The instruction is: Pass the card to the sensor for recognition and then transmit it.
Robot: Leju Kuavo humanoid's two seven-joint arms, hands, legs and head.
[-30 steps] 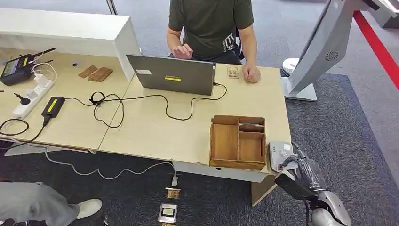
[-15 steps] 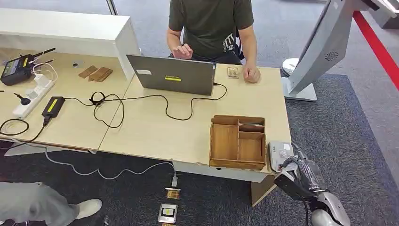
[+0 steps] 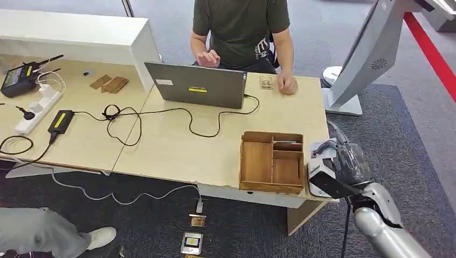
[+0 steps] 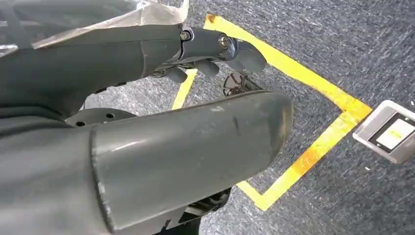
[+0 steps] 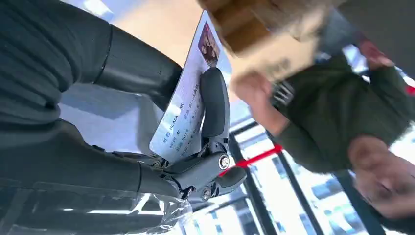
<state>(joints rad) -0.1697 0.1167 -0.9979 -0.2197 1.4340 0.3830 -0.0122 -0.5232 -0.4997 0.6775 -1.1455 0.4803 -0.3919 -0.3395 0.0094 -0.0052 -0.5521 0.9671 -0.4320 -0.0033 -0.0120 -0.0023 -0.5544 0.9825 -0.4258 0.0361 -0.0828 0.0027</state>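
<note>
My right hand [image 3: 347,161] hangs over the table's front right corner and pinches a white printed card [image 5: 185,105] between thumb and a dark finger [image 5: 214,100]. In the head view the card [image 3: 324,183] is held tilted just above the grey sensor [image 3: 311,171], my hand hiding most of it. Only the sensor's left and front edges show beside the wooden tray. My left hand [image 4: 210,58] hangs over the carpet and holds nothing, thumb apart from its loosely bent fingers.
A wooden compartment tray [image 3: 271,161] sits just left of the sensor. A person sits behind a laptop [image 3: 196,85], one hand on the table's far right. Cables cross the table. A white kiosk [image 3: 365,54] stands to the right. A small device [image 3: 192,243] lies on the floor.
My right hand has risen and moved in over the sensor, carrying the card with it. Everything else is as it was.
</note>
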